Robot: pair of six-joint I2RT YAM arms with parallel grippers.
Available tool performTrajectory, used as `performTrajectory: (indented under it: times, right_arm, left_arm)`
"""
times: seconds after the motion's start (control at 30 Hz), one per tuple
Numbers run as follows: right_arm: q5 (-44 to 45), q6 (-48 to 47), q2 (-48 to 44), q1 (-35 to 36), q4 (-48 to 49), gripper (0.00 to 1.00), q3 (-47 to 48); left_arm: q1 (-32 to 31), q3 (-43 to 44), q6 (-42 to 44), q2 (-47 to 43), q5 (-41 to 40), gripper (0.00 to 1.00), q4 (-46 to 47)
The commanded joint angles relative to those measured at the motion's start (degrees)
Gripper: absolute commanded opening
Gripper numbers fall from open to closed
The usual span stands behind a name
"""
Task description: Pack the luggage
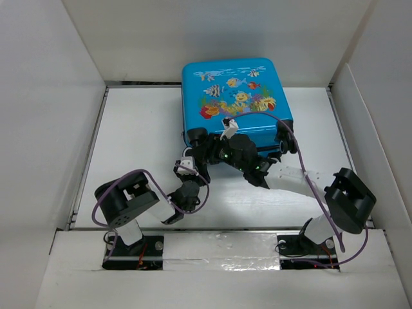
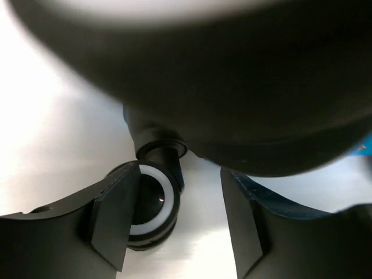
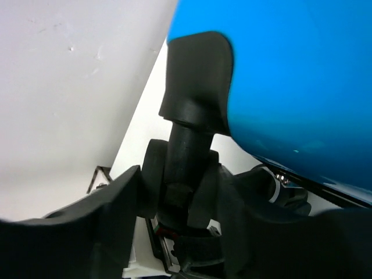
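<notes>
Surface (image 1: 141,129): white, flat and matte, enclosed by white walls (image 1: 51,96) on the left, right and rear.
Luggage (image 1: 235,77): bright blue hard shell lying flat on the surface at rear centre, fish-and-coral print facing up, far edge close to the rear wall.
Wheels (image 1: 287,145): black wheels show at the luggage's near edge, at each corner.
Near ledge (image 1: 219,248): raised white strip along the front, carrying silvery tape and 2 black base plates.

White table (image 1: 141,129) boxed in by white walls (image 1: 51,96)
</notes>
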Motion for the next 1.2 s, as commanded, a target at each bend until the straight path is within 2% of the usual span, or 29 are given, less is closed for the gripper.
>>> performTrajectory:
  times: [0.0,0.13,0.2,0.27,0.3,0.37,0.47,0.5,0.6,0.67,0.7,0.73,0.77,0.8,0.83,0.9,0.97,1.0,1.07,1.1,1.17]
  right_arm:
    - [-2.8,-7.6,-2.1,0.1,5.5,0.12,1.8]
    - [-5.4,-9.0,-3.4,0.1,4.0,0.1,2.8]
    - [-5.2,-9.6,-4.6,0.1,3.2,0.11,3.3]
    - [-4.2,-10.6,-5.4,0.1,1.9,0.1,3.1]
    - [-1.9,-11.0,-6.8,-0.6,1.5,0.06,1.8]
    - [-0.8,-11.3,-8.5,-1.6,1.2,0.05,-0.7]
    - [0.2,-11.7,-13.2,-3.9,1.7,0.05,-7.1]
    - [0.6,-11.9,-14.8,-3.9,1.5,0.05,-8.7]
    - [3.3,-14.2,-22.8,-4.6,-3.7,0.05,-13.8]
    - [6.2,-15.5,-30.5,-5.3,-9.7,0.06,-17.6]
    - [7.7,-16.2,-33.1,-6.0,-11.2,0.12,-18.9]
    - [7.8,-17.9,-35.6,-6.5,-13.8,0.18,-20.2]
    - [8.1,-18.4,-40.7,-7.8,-15.8,0.27,-20.8]
    - [8.9,-19.7,-44.9,-9.1,-20.0,0.49,-21.1]
    - [9.7,-20.4,-44.9,-9.1,-22.4,0.6,-20.7]
    - [10.9,-21.9,-49.0,-10.7,-27.2,0.71,-18.2]
    - [13.1,-22.5,-51.7,-10.8,-32.5,0.7,-16.9]
    - [13.9,-22.8,-52.5,-11.3,-32.7,0.69,-17.1]
    - [13.0,-23.4,-54.5,-11.3,-32.2,0.69,-19.8]
    - [12.4,-23.4,-55.6,-11.3,-31.5,0.69,-21.1]
    - [9.7,-23.6,-59.6,-11.3,-28.2,0.7,-25.9]
  left_arm:
    - [-0.3,1.4,1.0,1.6,-1.0,0.56,24.9]
    - [0.2,3.1,2.7,3.7,-1.1,0.59,28.8]
    - [-0.8,2.1,2.2,1.6,-1.2,0.54,27.9]
    - [-3.5,-2.3,2.1,-1.4,-1.7,0.44,27.9]
    - [-4.2,-4.0,1.9,-5.0,-1.8,0.42,27.9]
    - [-7.5,-9.3,2.1,-9.6,-3.9,0.34,26.8]
    - [-10.7,-13.0,1.0,-21.9,-7.2,0.3,17.4]
    - [-12.1,-13.1,0.2,-29.0,-7.8,0.29,8.3]
    - [-12.6,-12.8,-5.2,-42.1,-7.5,0.28,-6.5]
    - [-12.6,-12.1,-6.0,-45.8,-7.4,0.29,-10.0]
    - [-12.6,-10.8,-7.6,-47.8,-7.5,0.29,-18.6]
    - [-11.2,-9.1,-9.2,-47.9,-7.1,0.29,-21.6]
    - [-11.2,-7.2,-9.6,-47.5,-6.7,0.29,-22.5]
    - [-10.7,-5.6,-10.3,-46.3,-4.9,0.3,-23.3]
    - [-10.2,-5.6,-10.3,-45.7,-3.7,0.31,-23.6]
    - [-9.3,-2.8,-12.2,-43.6,-0.9,0.33,-25.5]
    - [-6.0,0.7,-13.5,-41.1,2.9,0.33,-27.4]
    - [-4.5,1.7,-13.6,-40.3,9.3,0.33,-28.6]
    - [0.3,5.6,-15.1,-38.8,16.6,0.32,-31.9]
    - [1.3,6.5,-15.5,-37.3,23.0,0.3,-33.3]
    - [2.1,8.3,-15.2,-36.1,27.2,0.3,-33.6]
